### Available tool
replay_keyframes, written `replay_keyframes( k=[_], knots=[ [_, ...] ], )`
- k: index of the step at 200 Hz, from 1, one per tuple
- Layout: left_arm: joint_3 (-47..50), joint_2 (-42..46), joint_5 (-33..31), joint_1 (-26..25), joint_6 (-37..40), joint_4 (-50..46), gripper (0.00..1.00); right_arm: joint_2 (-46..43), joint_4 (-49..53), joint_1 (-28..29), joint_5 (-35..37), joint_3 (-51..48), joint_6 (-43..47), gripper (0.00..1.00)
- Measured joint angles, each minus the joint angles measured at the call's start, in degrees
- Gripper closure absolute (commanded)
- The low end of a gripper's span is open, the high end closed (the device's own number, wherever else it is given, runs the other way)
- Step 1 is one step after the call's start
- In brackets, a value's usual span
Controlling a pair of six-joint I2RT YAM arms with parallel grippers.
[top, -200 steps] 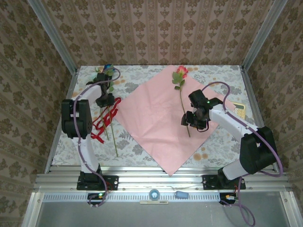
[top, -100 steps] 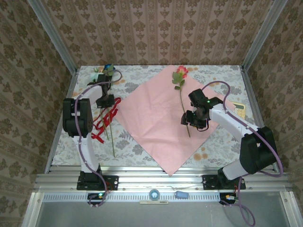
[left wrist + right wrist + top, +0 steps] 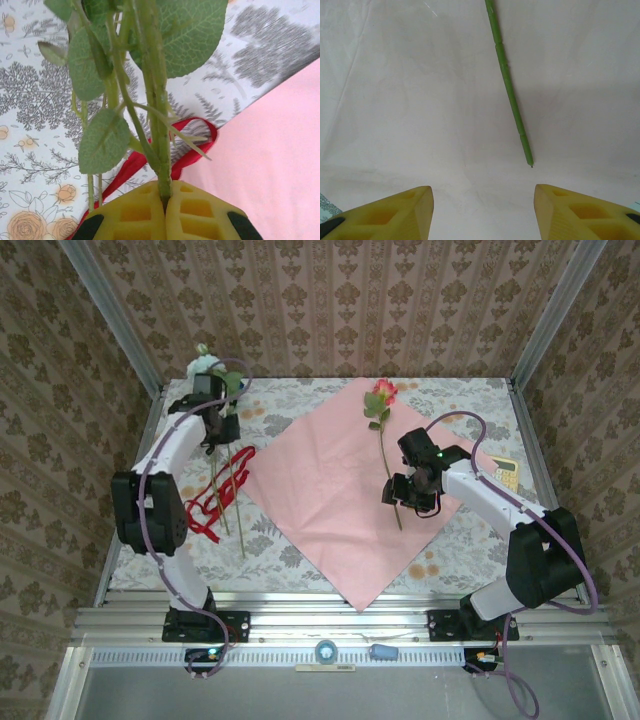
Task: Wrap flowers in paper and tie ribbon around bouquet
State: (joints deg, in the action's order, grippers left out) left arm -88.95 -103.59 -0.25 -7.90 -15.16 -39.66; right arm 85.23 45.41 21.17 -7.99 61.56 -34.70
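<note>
Gathering step: your left gripper [image 3: 165, 197] clenched one flower [image 3: 159, 125] by the stem, right gripper [image 3: 482, 190] hung open over the paper [image 3: 410, 100]; next, lay it there.

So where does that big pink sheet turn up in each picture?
Top external: the paper lies in the middle as a diamond.
Left wrist: the paper takes the lower right corner.
Right wrist: the paper is the pale surface under the flower stem.
Shared landmark: the printed tablecloth bordering it.
</note>
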Motion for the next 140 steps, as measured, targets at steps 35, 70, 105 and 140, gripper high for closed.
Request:
replay_keyframes(
  k=[35, 70, 105, 140],
  knots=[
    [-4.94, 2.8, 9.07, -0.55, -4.76, -1.16, 1.0, 0.0, 0.0, -0.17, 0.0, 0.0, 0.0, 0.43],
    [-6.1, 2.82, 18.1, -7.32, -12.02, 5.01, 1.0, -0.17, -0.02, -2.27, -0.17, -0.22, 0.0, 0.44],
    [-6.21, -4.0, 23.15, -16.37, -19.32, 17.05, 1.0, -1.44, 0.0, -4.7, -0.33, -0.94, 0.0, 0.44],
    [-9.77, -15.5, 25.0, -19.39, -24.57, 24.96, 1.0, -3.85, 0.04, -5.18, -0.55, -1.68, 0.0, 0.43]
  ],
)
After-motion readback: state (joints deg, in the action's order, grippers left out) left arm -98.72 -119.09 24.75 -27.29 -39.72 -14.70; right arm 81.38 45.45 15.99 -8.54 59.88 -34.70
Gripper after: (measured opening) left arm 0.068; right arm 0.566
